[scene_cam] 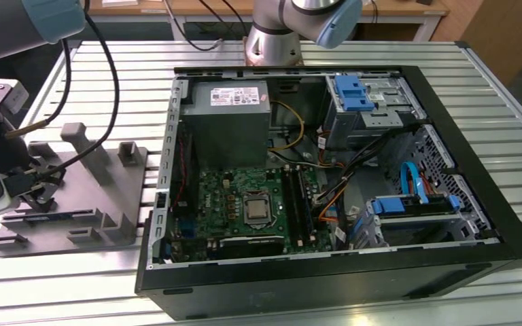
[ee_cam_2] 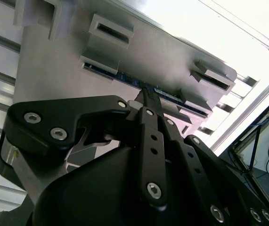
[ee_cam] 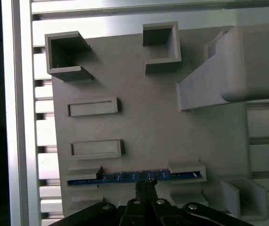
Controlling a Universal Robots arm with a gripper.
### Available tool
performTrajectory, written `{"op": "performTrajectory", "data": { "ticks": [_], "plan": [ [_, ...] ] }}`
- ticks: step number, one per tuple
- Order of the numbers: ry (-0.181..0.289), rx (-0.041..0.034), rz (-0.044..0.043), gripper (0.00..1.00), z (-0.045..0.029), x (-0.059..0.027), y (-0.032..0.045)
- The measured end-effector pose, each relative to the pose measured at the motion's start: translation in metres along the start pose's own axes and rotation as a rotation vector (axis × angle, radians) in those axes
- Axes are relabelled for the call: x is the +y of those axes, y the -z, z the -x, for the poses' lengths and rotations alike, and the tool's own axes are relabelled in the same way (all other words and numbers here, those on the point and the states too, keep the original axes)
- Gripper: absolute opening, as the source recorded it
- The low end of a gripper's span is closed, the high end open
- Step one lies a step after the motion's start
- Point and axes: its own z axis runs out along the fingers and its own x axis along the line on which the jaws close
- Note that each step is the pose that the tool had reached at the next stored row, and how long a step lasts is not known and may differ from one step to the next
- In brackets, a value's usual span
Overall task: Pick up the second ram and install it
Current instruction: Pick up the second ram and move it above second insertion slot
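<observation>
Standing on edge, the second ram [ee_cam: 120, 177] runs crosswise in the tool's [ee_cam: 146, 183] pinch.

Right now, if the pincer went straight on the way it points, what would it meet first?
Most likely the second ram, the bluish stick lying in the grey holder. In the first wrist view the pincer points at its middle, though contact is unclear.

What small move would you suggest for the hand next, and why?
Probably a short, slow lift straight out of the holder. In the first wrist view the hand appears shut on the ram near its middle, and the ram lies in a slot of the grey holder with raised lips at both ends, so a sideways pull would likely catch.
</observation>
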Motion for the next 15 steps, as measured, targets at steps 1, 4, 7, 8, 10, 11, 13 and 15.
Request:
{"op": "performTrajectory", "data": {
  "ticks": [1,4,7,8,10,11,13,15],
  "plan": [
    [0.002,0.0001,0.0032,0.1,0.0,0.0,0.0],
    [0.007,0.0007,0.0114,0.1,0.0,0.0001,0.0],
    [0.012,0.0017,0.0259,0.1,0.0001,0.0,0.0],
    [0.012,0.002,0.0293,0.1,0.0,0.0,0.0001],
    [0.013,0.002,0.0305,0.1,0.0,0.0,0.0001],
    [0.016,0.0021,0.0305,0.1,0.0,0.0,0.0001],
    [0.023,0.0023,0.0303,0.1,0.0001,0.0,0.0001],
    [0.032,0.0025,0.0299,0.1,0.0,0.0,0.0001]
  ]
}}
